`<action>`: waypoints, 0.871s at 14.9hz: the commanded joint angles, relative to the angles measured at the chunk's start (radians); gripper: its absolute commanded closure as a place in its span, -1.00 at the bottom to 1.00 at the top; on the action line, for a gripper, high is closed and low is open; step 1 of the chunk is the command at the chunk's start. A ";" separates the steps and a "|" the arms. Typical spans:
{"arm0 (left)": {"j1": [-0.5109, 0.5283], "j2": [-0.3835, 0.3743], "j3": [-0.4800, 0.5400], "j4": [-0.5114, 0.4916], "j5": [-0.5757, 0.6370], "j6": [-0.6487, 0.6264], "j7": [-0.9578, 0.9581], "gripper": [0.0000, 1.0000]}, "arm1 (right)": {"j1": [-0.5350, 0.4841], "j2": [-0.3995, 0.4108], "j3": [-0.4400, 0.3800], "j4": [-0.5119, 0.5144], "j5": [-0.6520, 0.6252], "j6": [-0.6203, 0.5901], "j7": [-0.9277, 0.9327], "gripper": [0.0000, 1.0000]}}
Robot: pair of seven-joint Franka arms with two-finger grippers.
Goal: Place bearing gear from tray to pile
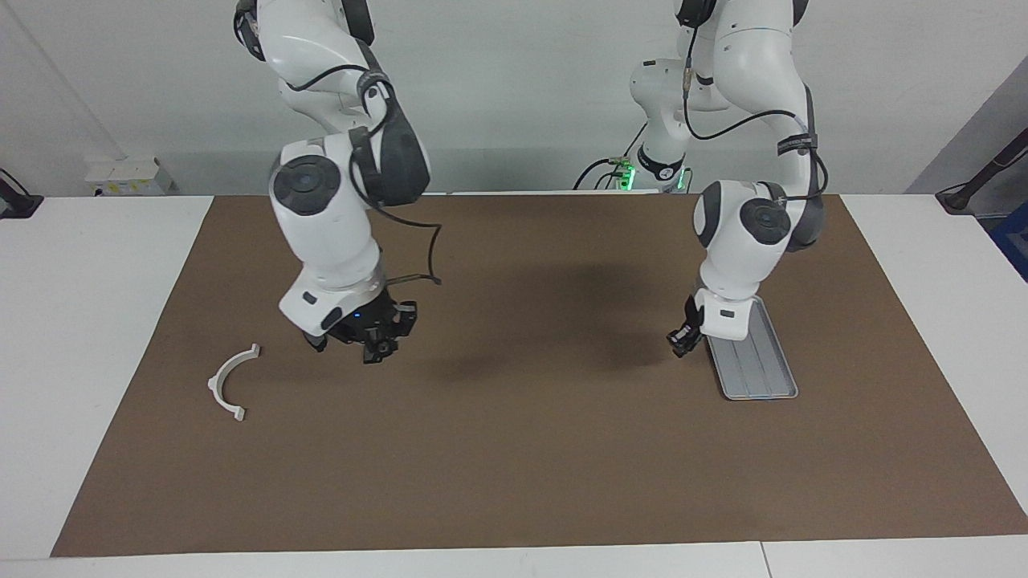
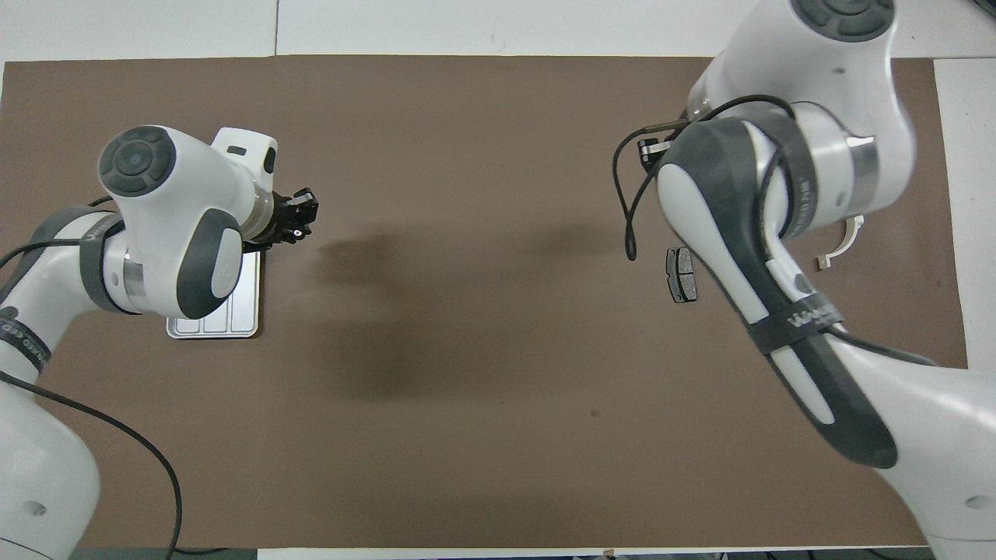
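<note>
My right gripper (image 1: 379, 343) hangs high over the pile, shut on a small dark round piece, the bearing gear (image 1: 374, 352). In the overhead view the right arm covers that gripper. Of the pile, the white curved bracket (image 1: 233, 381) lies toward the right arm's end of the table, and one dark brake pad (image 2: 682, 274) shows beside the arm. The bracket (image 2: 844, 239) is partly covered there. The silver ribbed tray (image 1: 759, 365) lies toward the left arm's end. My left gripper (image 1: 679, 342) is shut on something small and hangs just off the tray's edge.
A brown mat (image 1: 514, 466) covers most of the white table. The left arm's wrist hides much of the tray (image 2: 222, 320) from above. A loose black cable (image 1: 426, 257) hangs off the right wrist.
</note>
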 commanded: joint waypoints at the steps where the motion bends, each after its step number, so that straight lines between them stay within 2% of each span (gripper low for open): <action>1: -0.146 0.042 0.022 0.076 -0.008 -0.019 -0.189 0.92 | -0.094 -0.022 0.017 -0.031 0.009 -0.013 -0.161 1.00; 5: -0.289 0.157 0.022 0.182 -0.003 -0.007 -0.363 0.92 | -0.168 -0.076 0.017 -0.165 0.009 0.035 -0.234 1.00; 9: -0.360 0.159 0.020 0.108 -0.005 0.086 -0.425 0.92 | -0.207 -0.139 0.017 -0.331 0.011 0.166 -0.297 1.00; 13: -0.361 0.159 0.019 0.073 -0.005 0.096 -0.426 0.92 | -0.222 -0.137 0.017 -0.357 0.009 0.198 -0.306 1.00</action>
